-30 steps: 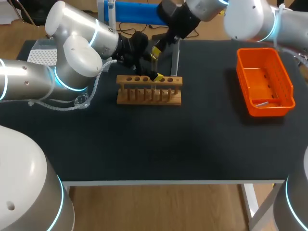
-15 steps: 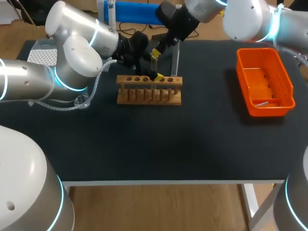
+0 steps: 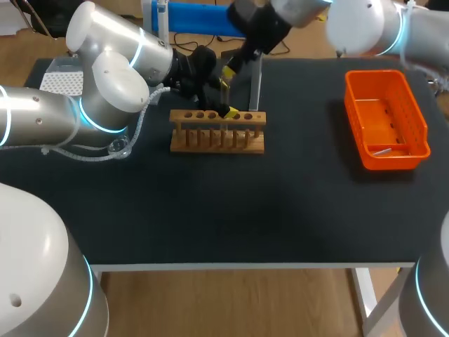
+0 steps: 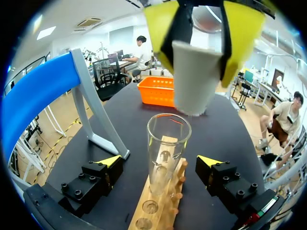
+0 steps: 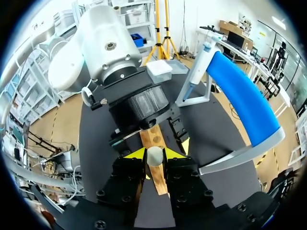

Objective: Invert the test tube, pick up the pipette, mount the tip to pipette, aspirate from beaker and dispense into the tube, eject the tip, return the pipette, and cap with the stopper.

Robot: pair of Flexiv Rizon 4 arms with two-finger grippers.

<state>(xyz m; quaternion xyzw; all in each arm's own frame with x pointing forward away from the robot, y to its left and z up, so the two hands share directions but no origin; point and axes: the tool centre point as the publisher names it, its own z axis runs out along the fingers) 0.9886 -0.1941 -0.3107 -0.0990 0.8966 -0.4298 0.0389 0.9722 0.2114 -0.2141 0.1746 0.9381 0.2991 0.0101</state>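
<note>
**Step in hand (judged): capping.** The right end effector (image 5: 154,154) is clamped on the stopper (image 4: 194,79). Both yellow tips press its wide upper part from two sides, and the narrow end points down. The stopper hangs directly above the wooden rack (image 3: 217,137), just over the open mouth of the test tube (image 4: 167,143), without touching it.

The left end effector (image 4: 158,162) is at the rack with its fingers apart. One finger is on each side of the tube, and neither touches the glass.

**Handling (judged).**
- **Stopper:** Probably light and slightly yielding. Hold it at the wide end, as now, so the taper is free to enter the mouth.
- **Tube:** Thin glass, so rigid, slick and brittle. An off-centre push could tilt it in the rack or chip its rim.
- **Support:** If the tube needs steadying, grip its wall above the rack's top board and below the rim, with mild force only.

**Appearance.**
- **Stopper:** An off-white, matt, tapered plug.
- **Tube:** Clear and upright, mouth up, seated in one hole of the rack's top board. Whether it holds liquid cannot be made out.
- **Rack:** Pale wood, with a row of holes and a row of pegs.
</note>
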